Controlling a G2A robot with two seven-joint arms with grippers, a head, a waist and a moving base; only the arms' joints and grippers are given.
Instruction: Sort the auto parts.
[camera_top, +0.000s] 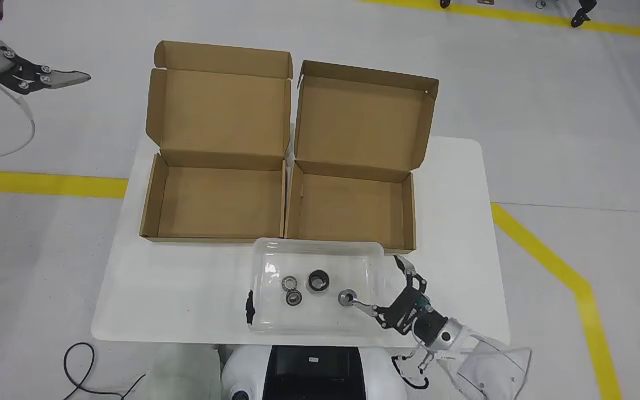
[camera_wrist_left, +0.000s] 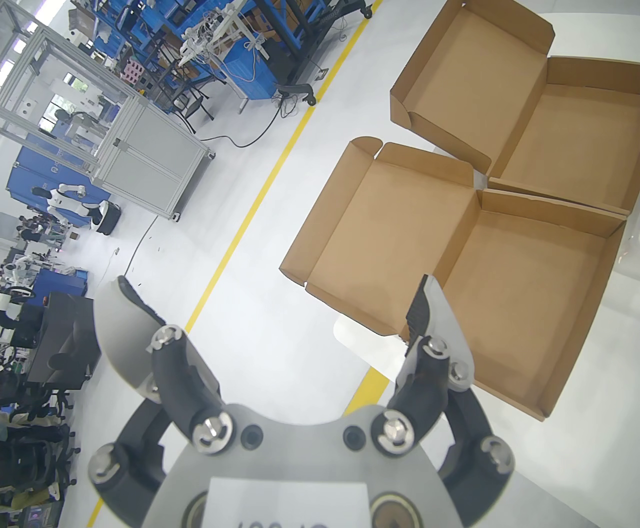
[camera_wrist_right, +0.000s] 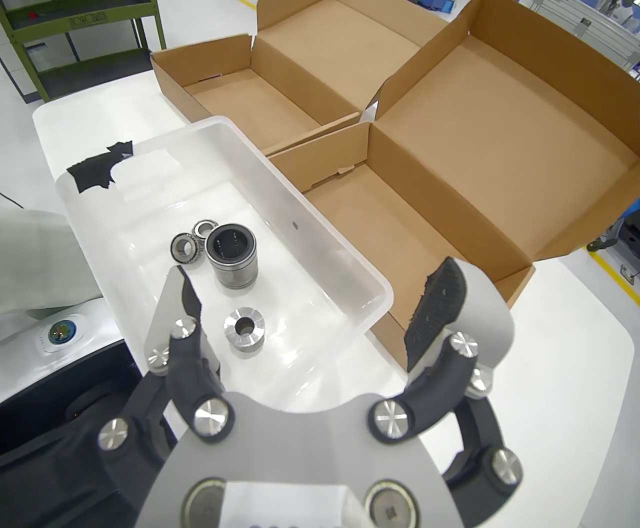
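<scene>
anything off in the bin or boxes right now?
Only a ragged piece of black tape stuck on one end of the clear bin. The four metal parts sit inside it, nothing spilled; both cardboard boxes are open and empty.

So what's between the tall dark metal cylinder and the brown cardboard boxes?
In the right wrist view, the clear plastic tub's wall stands between the dark metal cylinder and the nearer cardboard box.

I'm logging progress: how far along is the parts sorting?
Done: nothing, both boxes are empty. In hand: nothing; the right gripper is open at the bin edge. To do: all four parts, lying in the bin, need sorting.
</scene>
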